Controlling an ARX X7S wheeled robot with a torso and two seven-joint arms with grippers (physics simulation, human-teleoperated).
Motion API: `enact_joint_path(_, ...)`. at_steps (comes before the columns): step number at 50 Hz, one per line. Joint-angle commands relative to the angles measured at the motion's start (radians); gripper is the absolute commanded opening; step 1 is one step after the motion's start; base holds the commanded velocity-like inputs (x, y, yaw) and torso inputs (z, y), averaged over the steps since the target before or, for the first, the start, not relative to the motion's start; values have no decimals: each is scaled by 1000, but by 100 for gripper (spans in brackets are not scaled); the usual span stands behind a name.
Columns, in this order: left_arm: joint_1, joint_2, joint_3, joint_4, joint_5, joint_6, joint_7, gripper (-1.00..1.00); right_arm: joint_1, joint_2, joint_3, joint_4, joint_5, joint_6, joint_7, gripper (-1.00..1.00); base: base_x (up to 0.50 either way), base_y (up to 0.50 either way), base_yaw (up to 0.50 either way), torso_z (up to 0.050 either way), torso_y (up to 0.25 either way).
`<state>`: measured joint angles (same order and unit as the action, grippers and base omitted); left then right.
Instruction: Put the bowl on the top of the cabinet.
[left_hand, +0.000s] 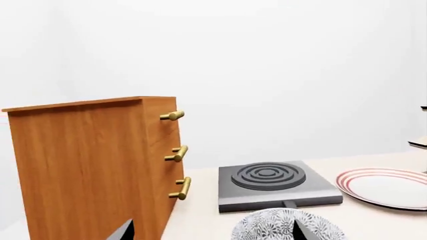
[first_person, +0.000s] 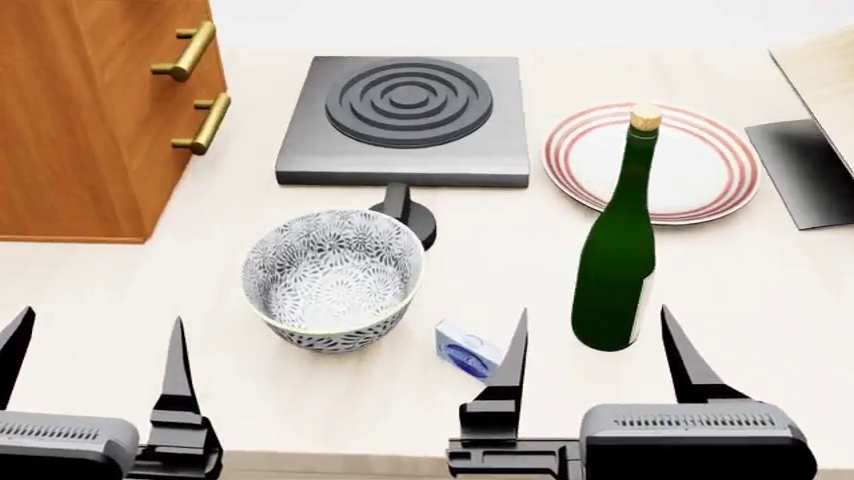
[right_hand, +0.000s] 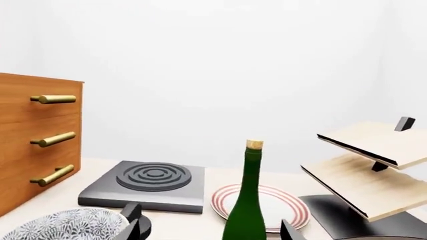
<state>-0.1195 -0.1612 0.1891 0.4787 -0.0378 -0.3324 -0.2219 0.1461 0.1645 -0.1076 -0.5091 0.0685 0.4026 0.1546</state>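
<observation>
The leaf-patterned bowl (first_person: 334, 277) stands upright on the cream table, in front of the grey hotplate (first_person: 403, 118); it also shows in the left wrist view (left_hand: 288, 226) and the right wrist view (right_hand: 67, 226). The orange-brown cabinet (first_person: 80, 110) with brass handles rises at the far left, its flat top edge visible in the left wrist view (left_hand: 87, 104). My left gripper (first_person: 94, 355) is open near the table's front edge, left of the bowl. My right gripper (first_person: 598, 350) is open too, right of the bowl, holding nothing, with the bottle just beyond its fingers.
A green bottle (first_person: 617, 245) stands right of the bowl. A small blue box (first_person: 467, 352) lies by the bowl. The red-ringed plate (first_person: 654, 160) sits behind the bottle. A pale wooden rack (right_hand: 373, 165) on a dark base fills the far right.
</observation>
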Motion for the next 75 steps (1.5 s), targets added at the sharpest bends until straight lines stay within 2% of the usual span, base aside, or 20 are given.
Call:
enact_joint_path(1,3,-8,4,8,-9,2,-9,100,-8,14,-14,0,21,-21,-16,100,0,500,0,0,0)
enact_joint_path(17,2,-17,9,10,-20,4,-21,100,-4,17,-19,9,14,-15,15,100,0,500,0,0,0)
enact_joint_path(26,1,-22,13,20,-25,-4,-28,100,-3,19,-16,5,20,-13,27,100,0,39,0,0,0)
enact_joint_path(29,1,-24,14,21,-26,-4,-30,100,-4,38,-61,8,-45,-12,46,100,0,344,0,0,0)
enact_joint_path(39,5,-29,16,21,-31,3,-38,100,-3,35,-49,14,-15,-25,46,100,0,492,0,0,0)
enact_joint_path(51,2,-34,21,13,-38,9,-44,100,-12,43,-49,12,14,-57,34,100,0,68,0,0,0)
enact_joint_path(75,1,-47,29,20,-51,6,-56,100,-8,47,-53,16,21,-63,62,100,0,433,0,0,0)
